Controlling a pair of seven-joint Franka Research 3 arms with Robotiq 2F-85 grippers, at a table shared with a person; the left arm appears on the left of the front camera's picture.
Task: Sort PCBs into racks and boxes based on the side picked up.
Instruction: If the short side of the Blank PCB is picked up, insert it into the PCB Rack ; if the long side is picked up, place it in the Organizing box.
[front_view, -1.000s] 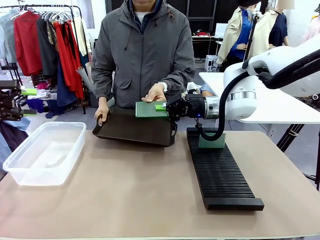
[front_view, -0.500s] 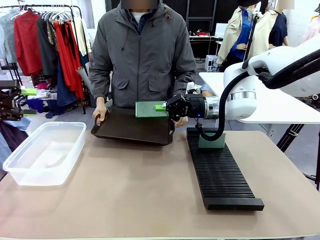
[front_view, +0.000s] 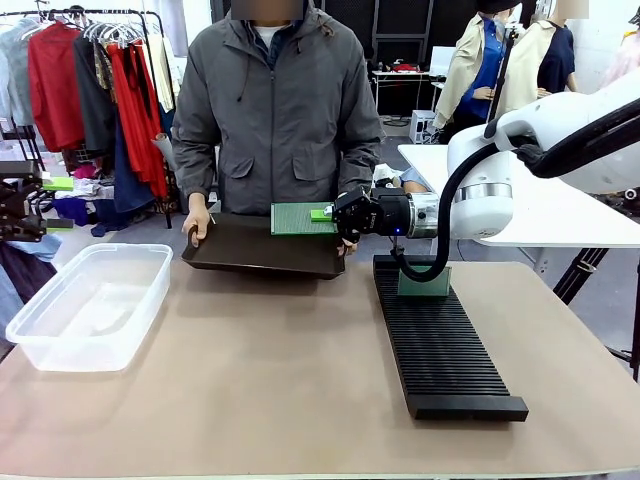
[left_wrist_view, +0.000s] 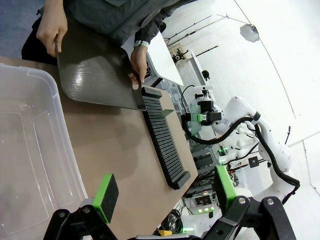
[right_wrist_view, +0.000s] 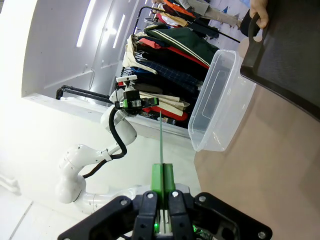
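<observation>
Right gripper (front_view: 322, 214): clenched on the right edge of a thin flat green PCB (front_view: 298, 218), far centre, over a shallow black tray (front_view: 262, 258) held by a person (front_view: 280, 110).
Second green PCB (front_view: 424, 283): upright in the far end of the long black slotted rack (front_view: 445, 350), on the right.
Clear plastic tub (front_view: 90, 305): on the left.
Left gripper (left_wrist_view: 165, 192): released, jaws wide apart, beside the tub.

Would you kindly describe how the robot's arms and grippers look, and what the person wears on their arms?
The right arm is white and rounded, with a silver wrist ring and a black cable looping off it. The right gripper and left gripper are black with bright green pads. The person's sleeves are grey jacket sleeves.
</observation>
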